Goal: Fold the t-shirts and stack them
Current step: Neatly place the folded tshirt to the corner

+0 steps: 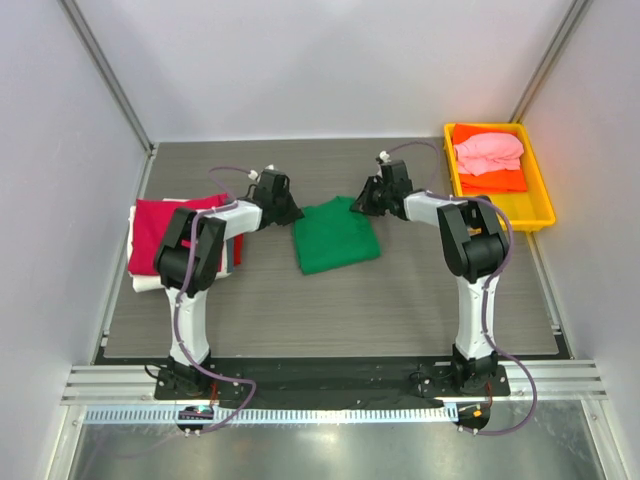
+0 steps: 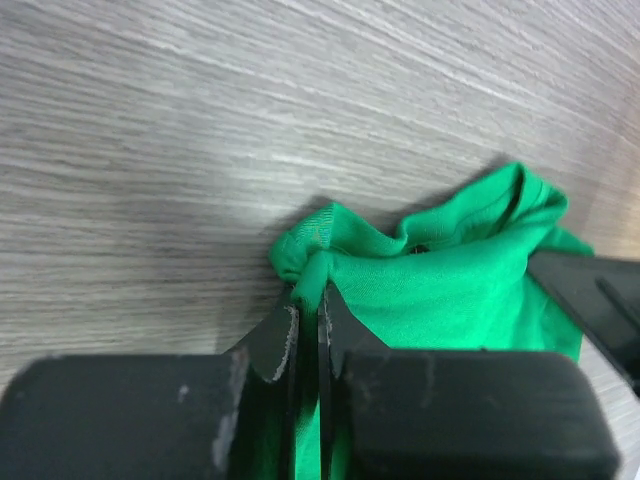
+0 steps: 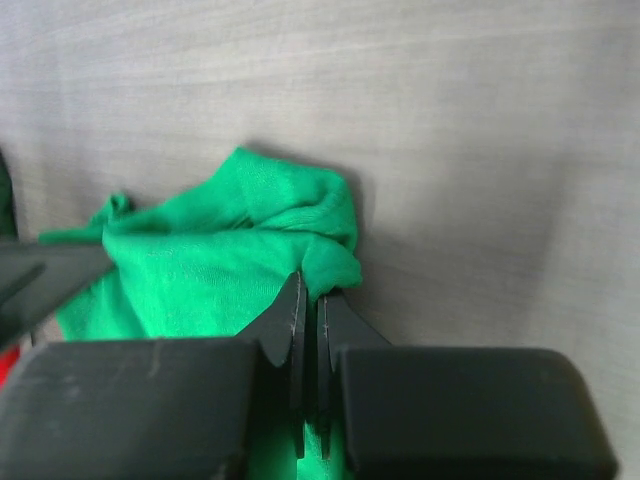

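Observation:
A bright green t-shirt lies folded in the middle of the table. My left gripper is shut on its far left corner, where the cloth bunches between the jaws. My right gripper is shut on the far right corner, pinching a fold of the same green t-shirt at the tips. A stack of folded t-shirts lies at the left, crimson on top of white. A pink t-shirt and an orange one lie in the tray.
A yellow plastic tray stands at the back right corner of the table. Grey walls close in the table on three sides. The metal rail with both arm bases runs along the near edge.

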Available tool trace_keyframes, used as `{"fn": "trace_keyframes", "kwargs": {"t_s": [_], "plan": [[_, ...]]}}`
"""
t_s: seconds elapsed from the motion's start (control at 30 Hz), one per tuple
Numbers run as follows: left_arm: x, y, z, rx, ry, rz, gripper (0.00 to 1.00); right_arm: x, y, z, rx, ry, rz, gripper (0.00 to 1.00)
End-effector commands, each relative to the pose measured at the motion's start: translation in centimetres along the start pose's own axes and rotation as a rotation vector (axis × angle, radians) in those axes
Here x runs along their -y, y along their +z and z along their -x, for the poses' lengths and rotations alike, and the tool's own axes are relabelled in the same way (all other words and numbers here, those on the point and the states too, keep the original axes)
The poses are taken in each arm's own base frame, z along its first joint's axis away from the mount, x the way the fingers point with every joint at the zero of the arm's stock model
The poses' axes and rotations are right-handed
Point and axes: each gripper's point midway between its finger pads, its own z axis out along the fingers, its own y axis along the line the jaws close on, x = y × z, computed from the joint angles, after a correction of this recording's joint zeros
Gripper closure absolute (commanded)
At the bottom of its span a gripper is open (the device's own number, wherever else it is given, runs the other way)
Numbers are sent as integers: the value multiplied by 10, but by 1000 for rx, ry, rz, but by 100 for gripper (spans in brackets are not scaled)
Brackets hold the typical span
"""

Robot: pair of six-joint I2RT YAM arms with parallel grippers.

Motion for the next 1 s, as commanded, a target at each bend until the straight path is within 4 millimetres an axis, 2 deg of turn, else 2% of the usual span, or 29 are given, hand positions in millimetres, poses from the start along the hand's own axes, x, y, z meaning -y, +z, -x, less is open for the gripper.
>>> {"fn": "trace_keyframes", "kwargs": {"t_s": [0.0, 0.13, 0.2, 0.27, 0.3, 0.33, 0.37, 0.4, 0.43, 0.47, 0.5, 0.53, 0.57, 0.6, 0.63, 0.67, 0.7, 0.73, 0.83, 0.87, 0.9, 0.93, 0.97], "plan": [[5, -16, -2, -2, 47, -33, 100, -38, -28, -4, 40, -77, 76, 99], [5, -41, 0, 24, 72, -42, 100, -46, -53, -11, 62, -105, 88, 99], [9, -63, 4, 47, 92, -58, 100, -48, -62, -19, 52, -98, 104, 99], [5, -80, 2, 49, 108, -50, 100, -62, -78, -16, 78, -108, 141, 99], [14, -98, 10, 79, 129, -71, 100, -63, -83, -23, 74, -117, 143, 99], [15, -108, 12, 85, 140, -74, 100, -66, -88, -24, 81, -125, 144, 99], [11, -116, 8, 68, 150, -59, 100, -81, -101, -21, 105, -152, 169, 99], [21, -135, 16, 96, 166, -86, 100, -83, -106, -26, 100, -156, 166, 99], [20, -143, 15, 94, 175, -85, 100, -88, -113, -25, 110, -162, 173, 99], [17, -152, 12, 79, 179, -74, 100, -104, -125, -23, 130, -180, 203, 99], [17, -161, 12, 82, 186, -72, 100, -110, -133, -24, 132, -184, 217, 99], [23, -181, 18, 113, 194, -90, 100, -119, -139, -24, 143, -193, 227, 99], [16, -190, 15, 102, 198, -67, 100, -136, -155, -22, 172, -212, 260, 99], [17, -200, 17, 114, 204, -71, 100, -145, -163, -23, 179, -218, 273, 99], [23, -223, 22, 153, 211, -95, 100, -153, -171, -21, 195, -224, 286, 99], [19, -234, 23, 159, 213, -80, 100, -163, -179, -20, 208, -230, 303, 99], [17, -246, 28, 194, 214, -66, 100, -182, -193, -20, 225, -249, 343, 99], [18, -266, 34, 235, 216, -76, 100, -192, -200, -19, 236, -251, 357, 99], [2, -301, 43, 269, 194, -8, 100, -232, -223, -20, 250, -263, 436, 99], [-5, -325, 47, 282, 181, 18, 100, -241, -228, -21, 253, -268, 453, 99], [-7, -336, 48, 286, 180, 27, 100, -255, -238, -17, 266, -274, 478, 99], [-8, -349, 49, 295, 185, 29, 100, -271, -248, -23, 269, -288, 512, 99], [-10, -371, 49, 310, 191, 41, 100, -278, -252, -24, 272, -290, 515, 99]]}}
